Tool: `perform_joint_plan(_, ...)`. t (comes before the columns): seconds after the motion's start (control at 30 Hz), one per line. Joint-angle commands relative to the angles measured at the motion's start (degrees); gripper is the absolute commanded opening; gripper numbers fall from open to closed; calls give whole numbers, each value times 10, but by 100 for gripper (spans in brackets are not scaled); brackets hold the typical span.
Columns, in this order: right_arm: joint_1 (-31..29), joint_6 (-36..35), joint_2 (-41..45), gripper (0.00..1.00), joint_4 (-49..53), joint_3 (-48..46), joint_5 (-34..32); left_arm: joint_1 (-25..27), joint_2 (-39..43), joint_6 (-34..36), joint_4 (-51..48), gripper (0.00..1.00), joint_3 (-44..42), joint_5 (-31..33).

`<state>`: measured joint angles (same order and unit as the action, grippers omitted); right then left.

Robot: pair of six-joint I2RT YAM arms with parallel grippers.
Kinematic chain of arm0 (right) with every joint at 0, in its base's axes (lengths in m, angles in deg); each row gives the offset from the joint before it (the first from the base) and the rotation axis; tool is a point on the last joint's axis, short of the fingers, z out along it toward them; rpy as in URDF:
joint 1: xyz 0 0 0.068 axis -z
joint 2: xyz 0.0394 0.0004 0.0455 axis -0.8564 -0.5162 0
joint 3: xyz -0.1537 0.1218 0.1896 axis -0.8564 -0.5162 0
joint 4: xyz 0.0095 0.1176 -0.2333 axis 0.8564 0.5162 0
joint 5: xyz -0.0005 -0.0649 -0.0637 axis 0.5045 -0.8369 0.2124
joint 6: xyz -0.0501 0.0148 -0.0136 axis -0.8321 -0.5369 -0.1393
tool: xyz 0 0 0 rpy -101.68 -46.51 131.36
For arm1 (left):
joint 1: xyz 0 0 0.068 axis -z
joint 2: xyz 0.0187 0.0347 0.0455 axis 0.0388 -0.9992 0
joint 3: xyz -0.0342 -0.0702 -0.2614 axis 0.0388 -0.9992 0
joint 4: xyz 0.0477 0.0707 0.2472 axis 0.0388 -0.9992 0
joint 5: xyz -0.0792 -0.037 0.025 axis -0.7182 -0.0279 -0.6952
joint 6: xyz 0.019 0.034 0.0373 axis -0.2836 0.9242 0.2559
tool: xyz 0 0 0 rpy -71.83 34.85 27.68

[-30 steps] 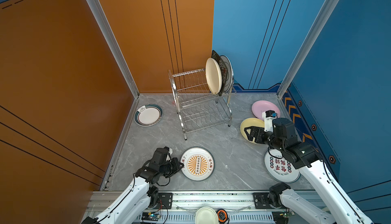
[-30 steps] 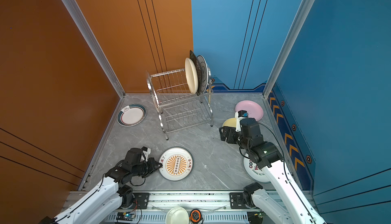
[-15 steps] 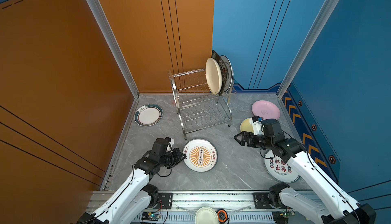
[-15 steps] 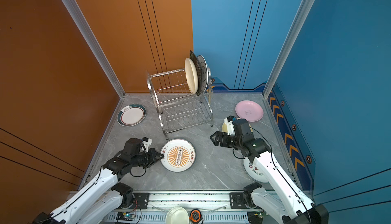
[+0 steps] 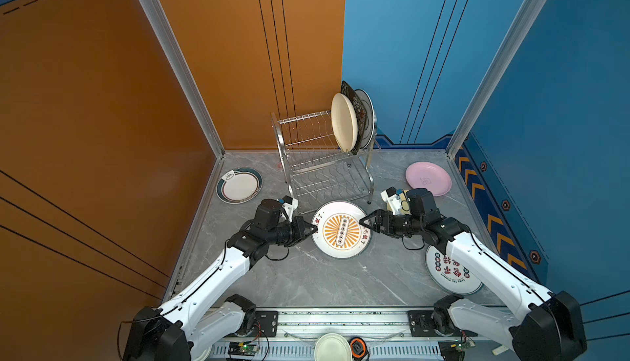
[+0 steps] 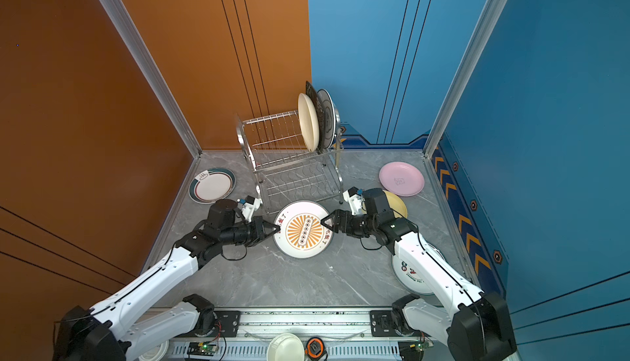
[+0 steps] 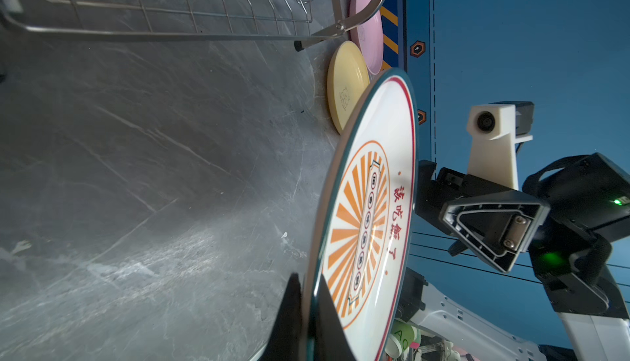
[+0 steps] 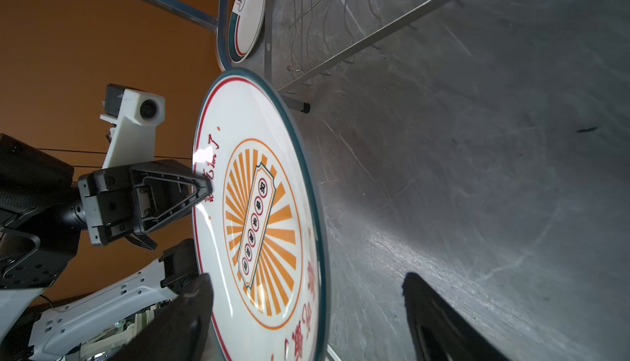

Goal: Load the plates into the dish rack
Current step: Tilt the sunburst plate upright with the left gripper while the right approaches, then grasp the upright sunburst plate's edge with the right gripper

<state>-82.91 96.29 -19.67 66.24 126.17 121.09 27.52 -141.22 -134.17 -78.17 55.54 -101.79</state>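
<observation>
Gripping the orange-sunburst plate [image 5: 341, 230] in front of the dish rack [image 5: 324, 168]

In both top views the left gripper [image 5: 315, 229] is clamping tight on the plate's left rim, one finger on its printed face and one beneath; the plate is hanging clear of the grey tabletop [image 5: 324, 281], just in front of the rack's lower shelf. The right gripper [image 5: 363, 223] is reaching in from the opposite side with its jaws spread wide, straddling the right rim without pinching it; the right wrist view is showing one fingertip [image 8: 191, 303] over the face and the other well below. A cream plate [image 5: 344, 125], a square black floral plate [image 5: 359, 113] and a white round plate [image 5: 370, 117] are standing on edge at the upper shelf's right end. A teal-rimmed plate [image 5: 239, 185] is lying flat at far left; a pink plate [image 5: 428, 178], a pale yellow plate [image 6: 397, 206] and a red-lettered plate [image 5: 450, 270] are lying on the right.
</observation>
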Motion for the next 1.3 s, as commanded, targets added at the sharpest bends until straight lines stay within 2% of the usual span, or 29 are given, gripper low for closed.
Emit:
perform_joint_plan(0.0,-7,20,-10,83,-37,-4,38,5,-15,2,60,0,29,-42)
perform_joint_plan(0.33,-6,63,-28,56,-96,-3,66,4,-50,7,69,0,52,-74)
perform_joint_plan(0.6,-5,73,-32,26,-109,-2,79,5,-56,4,75,0,57,-81)
perform_joint_plan(0.77,-5,73,-34,11,-107,1,78,4,-55,4,68,0,58,-80)
perform_joint_plan(0.83,-5,72,-33,7,-100,5,74,3,-52,8,59,8,62,-79)
perform_joint_plan(0.87,-5,69,-32,6,-94,8,71,2,-50,12,52,17,63,-76)
perform_joint_plan(0.9,-5,65,-29,5,-87,10,66,0,-47,17,42,30,66,-73)
perform_joint_plan(1.0,-4,52,-21,4,-60,22,47,-9,-34,31,10,58,72,-64)
perform_joint_plan(1.1,-5,27,-7,4,-6,47,10,-22,-10,37,-13,71,72,-53)
perform_joint_plan(1.27,-10,-24,14,3,101,123,-64,-43,25,60,-91,88,79,-26)
